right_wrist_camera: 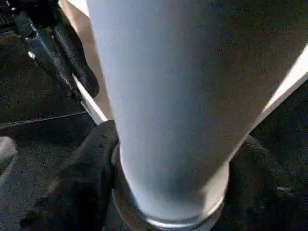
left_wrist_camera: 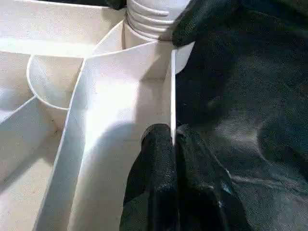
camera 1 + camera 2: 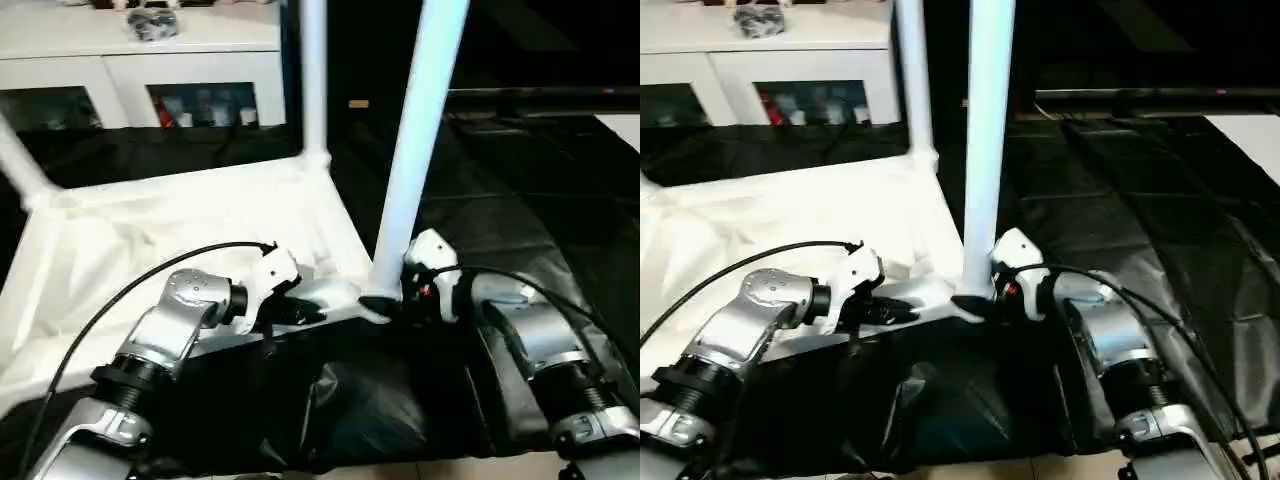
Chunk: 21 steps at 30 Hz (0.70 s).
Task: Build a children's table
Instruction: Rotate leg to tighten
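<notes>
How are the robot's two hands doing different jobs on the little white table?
The left tool is pinched shut on the tabletop's thin side wall; the right tool wraps wide around the bottom of the near leg. The left tool grips a flat edge, the right tool a round tube. Both are black, both sit at the same near corner of the upside-down tabletop.
</notes>
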### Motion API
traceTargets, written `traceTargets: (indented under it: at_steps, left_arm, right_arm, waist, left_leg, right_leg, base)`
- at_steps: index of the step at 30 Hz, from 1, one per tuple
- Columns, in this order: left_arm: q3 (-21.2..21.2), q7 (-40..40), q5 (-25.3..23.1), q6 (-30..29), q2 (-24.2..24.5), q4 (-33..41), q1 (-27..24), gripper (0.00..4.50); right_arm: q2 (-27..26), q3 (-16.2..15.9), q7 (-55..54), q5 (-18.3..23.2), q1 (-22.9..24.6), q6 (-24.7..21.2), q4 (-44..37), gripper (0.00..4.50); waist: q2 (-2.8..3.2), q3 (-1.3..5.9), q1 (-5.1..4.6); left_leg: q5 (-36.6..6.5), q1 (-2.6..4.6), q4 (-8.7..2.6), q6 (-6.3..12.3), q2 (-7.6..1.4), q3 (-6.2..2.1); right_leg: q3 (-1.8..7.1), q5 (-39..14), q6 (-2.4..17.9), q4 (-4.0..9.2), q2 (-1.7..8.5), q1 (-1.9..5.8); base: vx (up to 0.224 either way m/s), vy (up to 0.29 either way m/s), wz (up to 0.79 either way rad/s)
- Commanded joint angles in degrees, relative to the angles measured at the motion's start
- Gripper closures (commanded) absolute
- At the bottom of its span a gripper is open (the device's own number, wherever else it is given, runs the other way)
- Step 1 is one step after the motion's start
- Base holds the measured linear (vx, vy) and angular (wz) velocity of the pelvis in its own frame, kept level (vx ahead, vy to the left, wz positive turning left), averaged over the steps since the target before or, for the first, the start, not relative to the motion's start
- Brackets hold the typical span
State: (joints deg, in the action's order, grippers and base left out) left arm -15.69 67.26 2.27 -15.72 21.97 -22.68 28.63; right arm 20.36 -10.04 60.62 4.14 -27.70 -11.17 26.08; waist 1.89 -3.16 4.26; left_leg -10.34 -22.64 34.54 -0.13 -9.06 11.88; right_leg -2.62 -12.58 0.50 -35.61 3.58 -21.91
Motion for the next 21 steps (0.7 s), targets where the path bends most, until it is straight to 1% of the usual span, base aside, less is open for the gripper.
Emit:
traceTargets:
  at_steps: [1, 2, 5, 6, 7, 8, 9, 10, 12, 13, 14, 16, 17, 18, 19, 20, 21]
  left_arm:
    - [-0.62, 0.36, 0.57, 0.72, -0.34, 1.95, -0.08, 4.50]
    - [-0.64, 0.36, 0.58, 0.71, -0.29, 1.98, -0.12, 4.50]
    - [-0.65, 0.45, 0.60, 0.67, -0.17, 2.06, -0.20, 4.50]
    - [-0.21, -1.32, 0.42, 0.57, -0.90, 1.65, -0.01, 4.50]
    - [-0.09, -1.85, 0.37, 0.55, -1.12, 1.52, 0.06, 4.50]
    - [0.30, -3.64, 0.13, 0.29, -1.89, 1.02, 0.36, 4.50]
    - [1.04, -6.97, -0.20, 0.05, -3.56, -0.19, 1.18, 4.50]
    - [1.46, -8.87, -0.39, -0.08, -4.53, -0.91, 1.69, 4.50]
    - [2.53, -14.56, -1.13, -0.13, -7.58, -3.10, 3.34, 4.50]
    - [2.71, -15.50, -1.22, -0.24, -8.12, -3.47, 3.64, 4.50]
    - [3.07, -17.71, -1.44, -0.56, -9.42, -4.36, 4.39, 4.50]
    - [3.48, -22.48, -2.15, -0.99, -12.45, -6.19, 6.00, 4.50]
    - [3.54, -23.84, -2.38, -1.12, -13.35, -6.68, 6.45, 4.50]
    - [3.59, -27.44, -2.84, -1.82, -16.03, -7.41, 7.35, 4.50]
    - [3.54, -28.19, -2.95, -2.01, -16.69, -7.49, 7.51, 4.50]
    - [3.46, -28.75, -3.03, -2.20, -17.27, -7.46, 7.59, 4.50]
    - [3.18, -29.08, -3.29, -2.32, -18.09, -7.20, 7.49, 4.50]
  right_arm:
    - [-0.66, -3.06, 2.69, 0.43, 0.53, -0.73, -1.07, 1.60]
    - [-0.62, -3.15, 2.74, 0.44, 0.60, -0.70, -1.08, 1.69]
    - [-0.51, -3.34, 2.83, 0.54, 0.72, -0.71, -1.13, 1.73]
    - [-0.86, -3.34, 2.19, 0.41, 1.21, -0.71, -1.25, 1.75]
    - [-1.01, -3.29, 1.96, 0.34, 1.37, -0.72, -1.30, 1.75]
    - [-1.59, -3.00, 0.78, 0.12, 1.66, -0.50, -1.23, 1.76]
    - [-3.47, -1.89, -3.92, -0.71, 1.40, -0.11, 0.27, 1.76]
    - [-4.64, -1.19, -6.89, -1.22, 1.17, 0.13, 1.27, 1.76]
    - [-8.19, 1.02, -15.31, -1.99, 0.14, 0.02, 4.44, 1.76]
    - [-8.80, 1.40, -16.59, -2.00, -0.03, -0.12, 4.93, 1.76]
    - [-10.44, 2.39, -19.52, -1.81, -0.46, -0.37, 6.05, 1.76]
    - [-14.25, 4.04, -25.64, -1.44, -1.62, -1.00, 8.12, 1.76]
    - [-15.35, 4.38, -27.31, -1.42, -1.99, -1.12, 8.66, 1.76]
    - [-18.58, 4.37, -31.63, -2.07, -2.93, -1.01, 9.61, 1.76]
    - [-19.42, 4.28, -32.56, -2.22, -3.15, -0.90, 9.78, 1.76]
    - [-20.18, 4.12, -33.28, -2.40, -3.34, -0.73, 9.85, 1.76]
    - [-21.78, 4.39, -33.93, -2.09, -3.74, -0.18, 9.91, 1.76]
  waist:
    - [-0.68, 3.56, -0.10]
    - [-0.71, 3.57, -0.09]
    - [-0.76, 3.64, 0.01]
    - [-1.10, 3.67, -0.03]
    - [-0.93, 3.65, 0.13]
    - [-0.91, 3.62, 0.15]
    - [-0.99, 3.56, 0.07]
    - [-0.94, 3.51, 0.03]
    - [-1.02, 3.35, -0.11]
    - [-0.99, 3.24, -0.39]
    - [-1.04, 3.28, -0.43]
    - [-1.03, 3.28, -0.59]
    - [-1.04, 3.26, -0.76]
    - [-0.44, 3.27, -0.80]
    - [-0.64, 3.21, -1.13]
    - [-0.76, 3.34, -1.06]
    - [-0.49, 3.45, -0.97]
  left_leg:
    - [-10.50, 1.81, -4.30, 2.32, -4.95, -2.39]
    - [-10.41, 1.81, -4.27, 2.30, -4.92, -2.38]
    - [-9.35, 1.71, -4.11, 2.72, -4.89, -2.32]
    - [-8.93, 1.69, -4.08, 2.98, -4.91, -2.26]
    - [-8.59, 1.67, -4.02, 3.17, -4.89, -2.29]
    - [-8.62, 1.67, -4.01, 3.19, -4.88, -2.29]
    - [-8.89, 1.78, -4.09, 2.90, -4.97, -2.26]
    - [-9.61, 1.88, -4.17, 2.30, -4.89, -2.33]
    - [-11.63, 2.05, -4.38, 1.05, -4.83, -2.44]
    - [-13.29, 2.14, -4.51, 0.08, -4.72, -2.47]
    - [-14.23, 2.25, -4.61, -0.61, -4.79, -2.65]
    - [-14.54, 2.27, -4.66, -0.93, -4.78, -2.66]
    - [-15.49, 2.38, -4.76, -1.58, -4.75, -2.79]
    - [-15.50, 2.33, -4.78, -1.68, -4.74, -2.82]
    - [-15.57, 2.26, -4.94, -1.99, -4.76, -2.73]
    - [-15.45, 2.38, -4.92, -2.07, -4.70, -2.80]
    - [-14.04, 2.02, -4.84, -1.24, -4.65, -2.70]
  right_leg:
    - [2.90, -7.99, 14.49, 4.26, 5.57, 1.55]
    - [2.90, -7.78, 14.53, 4.26, 5.58, 1.57]
    - [2.94, -6.34, 14.78, 4.14, 5.66, 1.69]
    - [2.92, -5.84, 14.85, 4.10, 5.64, 1.72]
    - [2.93, -5.87, 14.81, 4.09, 5.74, 1.74]
    - [2.91, -6.11, 14.75, 4.14, 5.71, 1.69]
    - [2.99, -6.55, 14.65, 4.22, 5.68, 1.51]
    - [2.99, -7.80, 14.68, 4.38, 5.72, 1.43]
    - [3.04, -11.39, 14.04, 4.80, 5.76, 1.29]
    - [3.09, -14.01, 13.44, 5.07, 5.74, 1.16]
    - [3.09, -15.75, 12.71, 5.17, 5.88, 1.24]
    - [3.17, -15.80, 12.36, 5.26, 5.85, 1.14]
    - [3.14, -16.84, 12.01, 5.41, 5.93, 1.10]
    - [3.24, -16.50, 11.98, 5.36, 5.99, 1.04]
    - [3.26, -15.72, 11.88, 5.41, 5.76, 0.90]
    - [3.18, -15.37, 11.83, 5.37, 5.78, 1.02]
    - [3.21, -12.62, 11.89, 5.26, 5.87, 1.31]
  base:
    - [0.000, 0.000, 0.00]
    - [0.000, 0.000, 0.00]
    - [0.000, 0.000, 0.00]
    - [0.000, 0.000, 0.00]
    - [0.000, 0.000, 0.00]
    - [0.000, 0.000, 0.00]
    - [0.000, 0.000, 0.00]
    - [0.000, 0.000, 0.00]
    - [0.000, 0.000, 0.00]
    - [0.000, 0.000, 0.00]
    - [0.000, 0.000, 0.00]
    - [0.000, 0.000, 0.00]
    - [0.000, 0.000, 0.00]
    - [0.000, 0.000, 0.00]
    - [0.000, 0.000, 0.00]
    - [0.000, 0.000, 0.00]
    - [0.000, 0.000, 0.00]
